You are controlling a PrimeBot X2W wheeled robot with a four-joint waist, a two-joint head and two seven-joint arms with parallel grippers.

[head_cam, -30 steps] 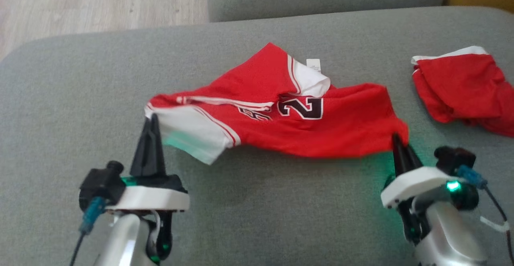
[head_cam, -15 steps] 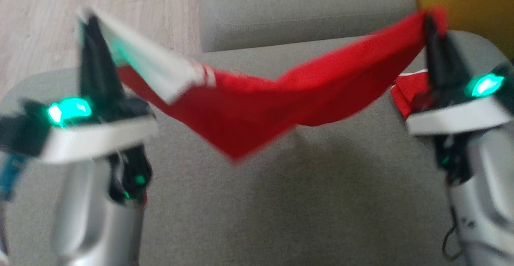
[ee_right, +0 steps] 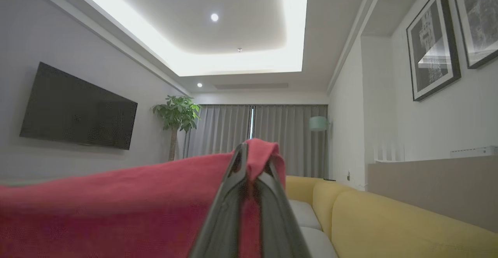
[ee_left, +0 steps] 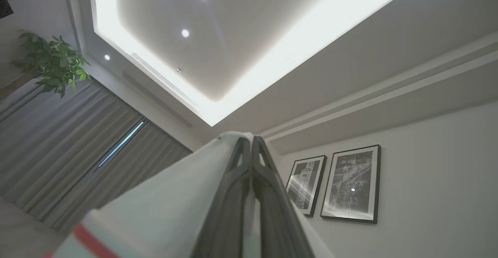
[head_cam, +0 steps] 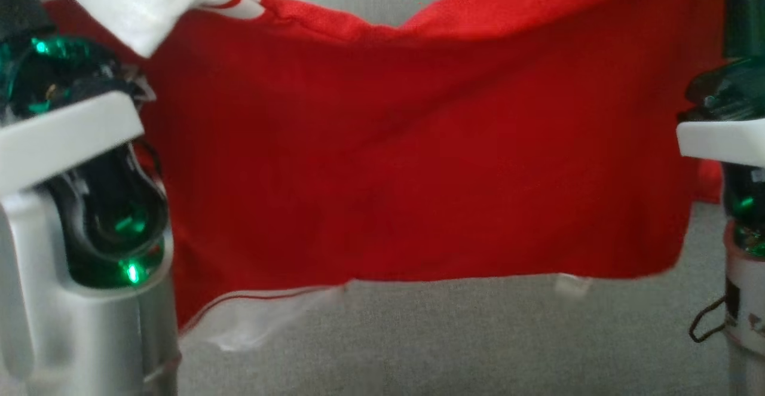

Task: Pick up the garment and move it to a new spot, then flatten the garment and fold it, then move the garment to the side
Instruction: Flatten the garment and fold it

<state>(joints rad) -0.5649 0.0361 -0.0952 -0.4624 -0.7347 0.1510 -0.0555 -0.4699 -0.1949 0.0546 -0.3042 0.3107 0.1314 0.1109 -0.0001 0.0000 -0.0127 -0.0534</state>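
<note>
The garment (head_cam: pixel 418 163) hung in the air as a red sheet stretched between the two hands, with its lower hem seemingly just clear of the grey cushion (head_cam: pixel 454 336) below. The left hand (ee_left: pixel 251 139) was closed on a white corner and the right hand (ee_right: pixel 249 149) on a red one, each with only a little cloth at the fingertips. That thin bite looked like the main risk: a quick swing could pull a corner free and drop one side. A white sleeve (head_cam: pixel 119 2) flopped over the top edge, so laying the garment down could trap folds. The cloth also hid much of the cushion from the head view, making a landing spot hard to judge.
</note>
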